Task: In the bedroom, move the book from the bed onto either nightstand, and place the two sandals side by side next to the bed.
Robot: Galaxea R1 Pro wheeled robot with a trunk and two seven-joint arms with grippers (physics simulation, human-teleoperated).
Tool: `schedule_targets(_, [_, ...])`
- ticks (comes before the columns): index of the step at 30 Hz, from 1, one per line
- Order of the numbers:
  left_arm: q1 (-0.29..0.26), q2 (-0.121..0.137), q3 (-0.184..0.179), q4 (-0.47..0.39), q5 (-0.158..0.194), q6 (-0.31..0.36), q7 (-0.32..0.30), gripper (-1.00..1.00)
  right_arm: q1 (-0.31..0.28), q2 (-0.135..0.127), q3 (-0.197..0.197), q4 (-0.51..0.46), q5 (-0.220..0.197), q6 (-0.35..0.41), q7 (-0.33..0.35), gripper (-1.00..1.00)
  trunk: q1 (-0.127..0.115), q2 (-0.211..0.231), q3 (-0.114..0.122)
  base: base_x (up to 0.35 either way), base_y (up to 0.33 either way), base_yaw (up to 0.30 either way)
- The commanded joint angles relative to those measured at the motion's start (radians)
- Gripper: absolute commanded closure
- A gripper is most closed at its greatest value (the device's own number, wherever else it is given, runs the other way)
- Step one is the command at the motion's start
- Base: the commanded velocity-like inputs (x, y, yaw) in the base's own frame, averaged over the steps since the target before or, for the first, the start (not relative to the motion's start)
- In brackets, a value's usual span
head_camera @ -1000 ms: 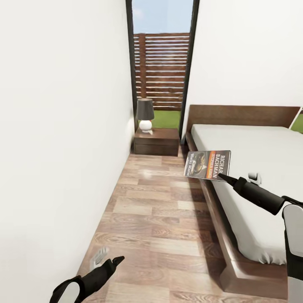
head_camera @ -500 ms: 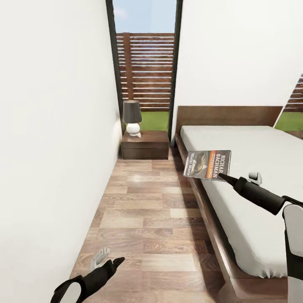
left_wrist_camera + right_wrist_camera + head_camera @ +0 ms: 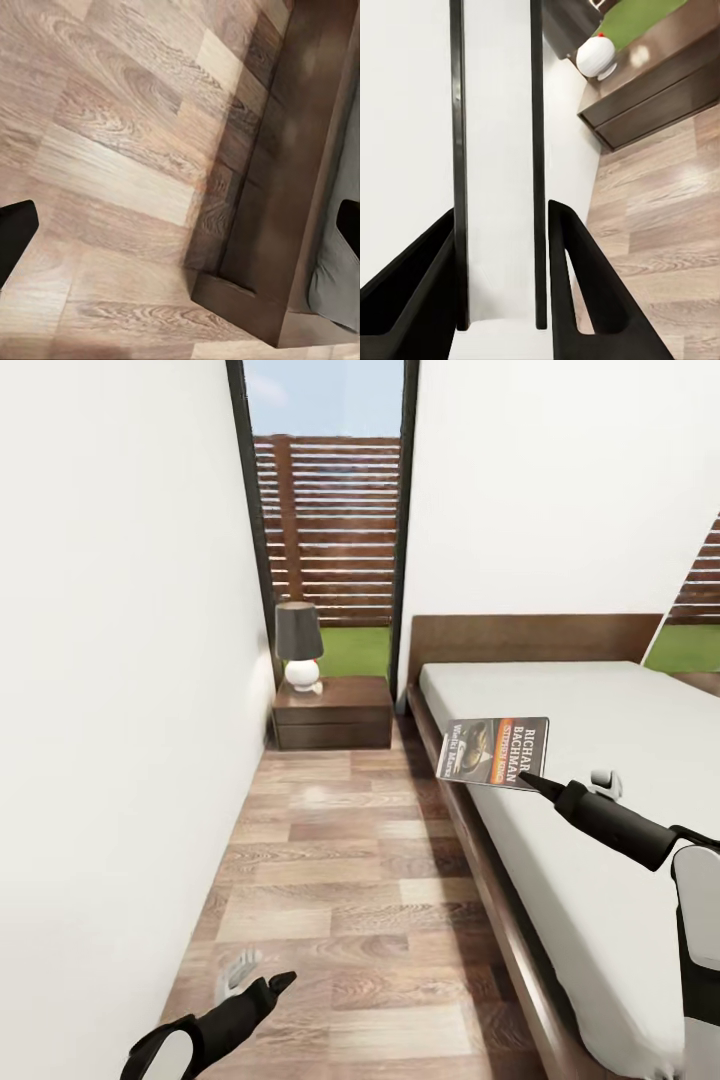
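The right gripper [image 3: 535, 782] is clamped on the near edge of the book [image 3: 494, 751], holding it in the air, cover up and nearly level, above the left edge of the bed [image 3: 600, 740]; in the right wrist view the two black fingers [image 3: 577, 285] pinch the book's [image 3: 499, 187] white pages edge-on between dark covers. The left gripper [image 3: 262, 985] hangs low over the floor [image 3: 340, 860] at the near left, and whether its fingers are apart or together cannot be told from the head view; the left wrist view shows two dark tips at opposite borders with wood planks and the bed's [image 3: 300, 187] dark frame corner between them, and nothing held. Ahead, the nightstand [image 3: 332, 713] stands against the far wall between the white left wall and the bed's headboard, with a lamp [image 3: 299, 643], dark shade on a white round base, on its top. Behind it a tall dark-framed window [image 3: 325, 520] shows a slatted fence and grass.
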Motion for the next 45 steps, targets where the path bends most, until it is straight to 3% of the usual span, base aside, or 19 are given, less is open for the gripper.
schedule_targets(1, [0.000, 0.001, -0.001, -0.001, 0.006, 0.002, 0.003, -1.00, -0.001, 0.000, -0.002, 0.000, 0.000, 0.006, 0.011, 1.00, 0.000, 0.000, -0.001, 0.329, 0.090, -0.005])
schedule_targets(21, [0.000, -0.001, -0.001, -0.001, 0.006, 0.002, 0.003, -1.00, -0.001, 0.003, 0.004, 0.000, 0.000, 0.006, 0.011, 1.00, 0.000, 0.000, -0.001, 0.329, 0.091, -0.001])
schedule_targets(45, [0.000, 0.001, -0.001, -0.001, 0.006, 0.002, 0.003, -1.00, -0.001, 0.007, 0.004, 0.004, -0.001, 0.006, 0.011, 1.00, 0.000, 0.000, -0.001, 0.329, 0.009, 0.000])
